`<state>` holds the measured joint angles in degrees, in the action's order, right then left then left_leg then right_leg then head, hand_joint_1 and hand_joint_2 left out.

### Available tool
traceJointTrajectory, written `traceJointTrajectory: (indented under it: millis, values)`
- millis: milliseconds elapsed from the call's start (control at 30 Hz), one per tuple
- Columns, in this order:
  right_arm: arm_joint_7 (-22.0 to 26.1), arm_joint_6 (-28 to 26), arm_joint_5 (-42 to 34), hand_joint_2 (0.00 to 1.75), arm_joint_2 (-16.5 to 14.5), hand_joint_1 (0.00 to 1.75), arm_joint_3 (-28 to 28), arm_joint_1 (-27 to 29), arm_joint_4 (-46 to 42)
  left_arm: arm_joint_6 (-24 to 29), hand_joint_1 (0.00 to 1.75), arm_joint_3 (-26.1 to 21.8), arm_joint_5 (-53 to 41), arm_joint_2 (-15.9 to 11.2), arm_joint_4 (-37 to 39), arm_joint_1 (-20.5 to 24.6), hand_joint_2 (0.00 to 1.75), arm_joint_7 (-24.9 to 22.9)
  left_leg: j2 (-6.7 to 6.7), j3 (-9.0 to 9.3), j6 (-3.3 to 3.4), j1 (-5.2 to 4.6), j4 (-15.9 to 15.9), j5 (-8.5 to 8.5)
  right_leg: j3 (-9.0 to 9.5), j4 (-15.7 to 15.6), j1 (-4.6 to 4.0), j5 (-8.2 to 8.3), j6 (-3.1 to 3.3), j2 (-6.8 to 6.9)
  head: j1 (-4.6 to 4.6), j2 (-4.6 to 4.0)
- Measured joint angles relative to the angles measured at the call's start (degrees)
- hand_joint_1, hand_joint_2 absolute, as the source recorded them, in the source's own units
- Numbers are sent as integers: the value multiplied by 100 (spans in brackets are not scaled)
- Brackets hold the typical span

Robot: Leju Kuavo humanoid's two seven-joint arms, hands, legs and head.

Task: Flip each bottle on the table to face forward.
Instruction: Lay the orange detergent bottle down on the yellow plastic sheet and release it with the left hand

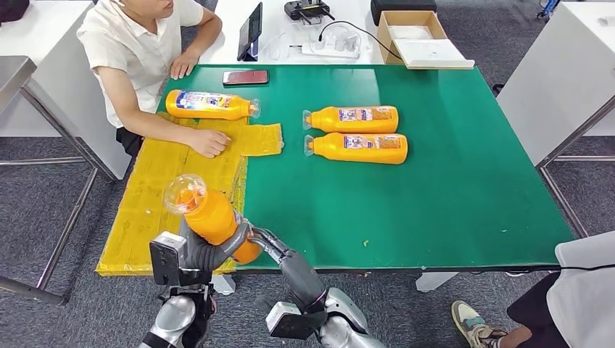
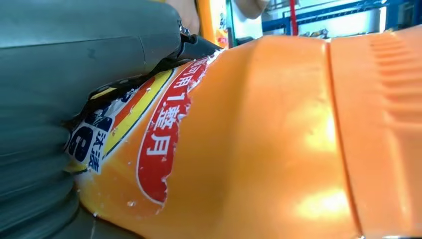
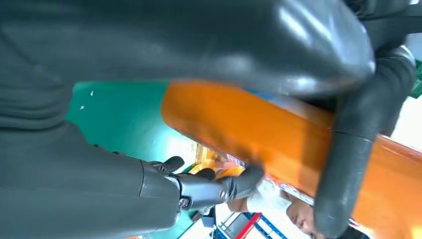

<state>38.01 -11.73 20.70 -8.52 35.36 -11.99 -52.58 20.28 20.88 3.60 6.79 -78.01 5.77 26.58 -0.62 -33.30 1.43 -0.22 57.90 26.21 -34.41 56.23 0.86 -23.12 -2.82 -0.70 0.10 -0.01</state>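
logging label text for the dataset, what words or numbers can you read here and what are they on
"用1整月": white characters on the red band of the label on the held bottle, left wrist view; the band's start is hidden by the left hand.
"汰", with further characters too partial to read: on the blue and white part of the same label.
Labels on the three lying bottles in the head view: too small to read.

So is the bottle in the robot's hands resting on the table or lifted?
Lifted: the held bottle is tilted above the near table edge, gripped by left hand.
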Motion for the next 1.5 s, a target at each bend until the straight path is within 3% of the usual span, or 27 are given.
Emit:
traceJointTrajectory:
  millis: [500,667,767,867,933,1000,1100,1267,1400,1500]
  values:
    - [-1,-44,2,0,5,0,44,32,-167,53,175,-94,20,-23,89,44,175,-28,3,-1,0,-1,0,0,-1,0,1,0,0,0,2,1]
    - [-2,-249,-32,0,71,0,11,69,-208,-37,175,-382,390,-45,195,144,175,-137,3,0,0,-1,0,-1,0,0,1,1,0,0,2,-1]
    - [3,-425,-94,0,152,0,-175,201,-286,377,174,-668,126,-87,256,212,175,11,3,-1,0,-1,0,-2,0,1,1,1,0,1,2,1]
    - [13,-682,-129,0,246,0,-512,398,-413,1209,164,-989,-759,-148,315,260,175,205,2,-1,0,-1,0,-2,-1,1,2,1,0,1,1,0]
    - [15,-888,-158,0,295,0,-791,529,-535,1676,154,-1241,-1912,-172,402,339,175,241,-7,-4,0,-2,0,-2,-3,0,2,1,0,5,2,0]
    - [15,-1004,-188,0,326,0,-1046,625,-665,1884,129,-1452,-2984,-186,550,501,175,188,-13,-6,1,-3,0,-2,-3,0,3,1,0,8,2,1]
    - [15,-1019,-253,0,344,0,-1296,737,-826,1895,93,-1526,-3379,-246,792,814,175,6,-11,-5,2,-3,0,-3,-2,0,4,3,-1,7,2,1]
    - [17,-1041,-470,0,373,0,-1641,901,-1044,1500,87,-1561,-3072,-436,902,1115,175,-225,1,-2,-1,-2,1,-6,-3,2,2,4,-1,6,2,0]
    - [17,-1026,-538,0,393,0,-1846,974,-1157,1786,87,-1541,-3991,-600,951,1237,175,-525,1,-3,-1,-1,1,-6,-4,2,1,4,0,6,1,1]
    - [17,-1023,-540,0,393,0,-1921,1001,-1208,1829,87,-1506,-4153,-663,1002,1283,175,-596,1,-4,-1,-1,0,-6,-5,2,2,3,0,6,2,0]
